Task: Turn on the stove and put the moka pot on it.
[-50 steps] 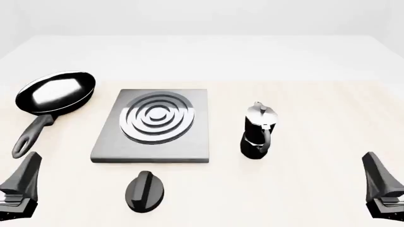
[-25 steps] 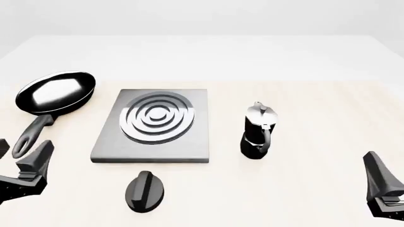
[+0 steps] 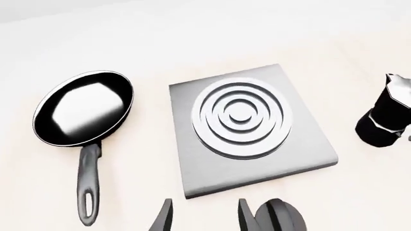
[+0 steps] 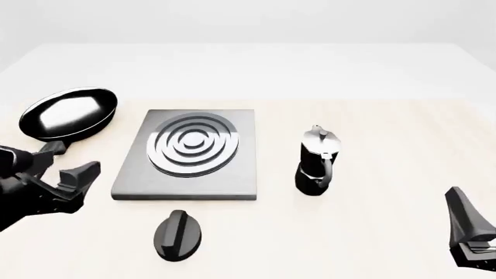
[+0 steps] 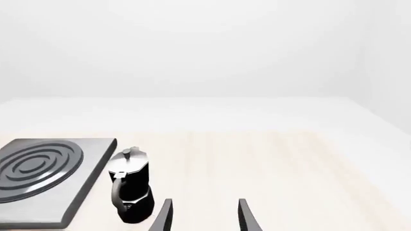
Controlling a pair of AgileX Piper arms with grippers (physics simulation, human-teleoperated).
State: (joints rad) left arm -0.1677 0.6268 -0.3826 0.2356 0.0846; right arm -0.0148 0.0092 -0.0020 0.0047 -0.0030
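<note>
On the pale table (image 4: 372, 87) in front of me, the stove (image 4: 136, 177) is the biggest thing: a flat grey slab with silver burner rings, lying near the middle. To its left sits the black frying pan (image 4: 68, 113), handle toward me. My left hand (image 4: 71, 168) hangs low above the table just left of the stove's near corner, over the pan's handle, its fingers (image 3: 163, 219) apart and holding nothing. My right hand (image 4: 463, 224) waits at the near right edge, well apart from everything, fingers (image 5: 162, 216) likewise spread and empty. The moka pot (image 4: 316, 161) stands upright on the table just right of the stove, not on it. The black round knob (image 4: 178, 233) lies by itself near the stove's front edge.
</note>
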